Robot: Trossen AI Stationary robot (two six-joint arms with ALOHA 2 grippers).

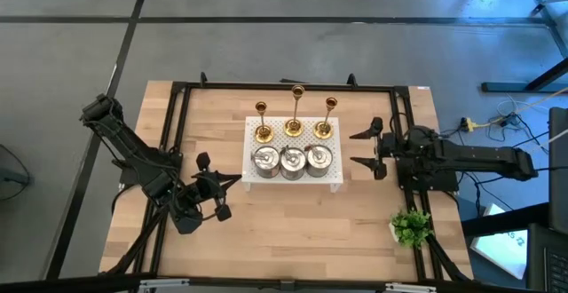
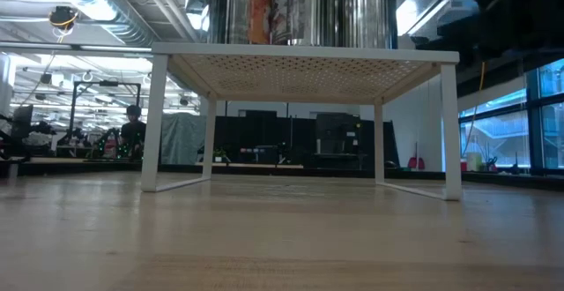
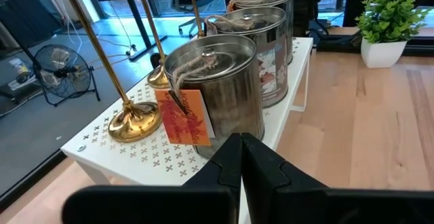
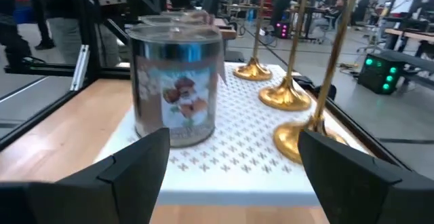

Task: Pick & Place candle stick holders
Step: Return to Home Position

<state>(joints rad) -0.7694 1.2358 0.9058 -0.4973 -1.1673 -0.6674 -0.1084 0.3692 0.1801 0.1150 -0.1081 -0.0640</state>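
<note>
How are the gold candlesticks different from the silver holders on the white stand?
The gold candlesticks are slim and tall with flared round bases; the silver holders are squat, wide cans. The silver holders carry picture labels, the gold candlesticks are plain. Both sets are three, upright, in rows on the white stand.

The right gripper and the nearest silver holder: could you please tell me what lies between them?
Nothing stands there. In the high view, only bare table and the white stand's edge separate the open right gripper from that silver holder.
</note>
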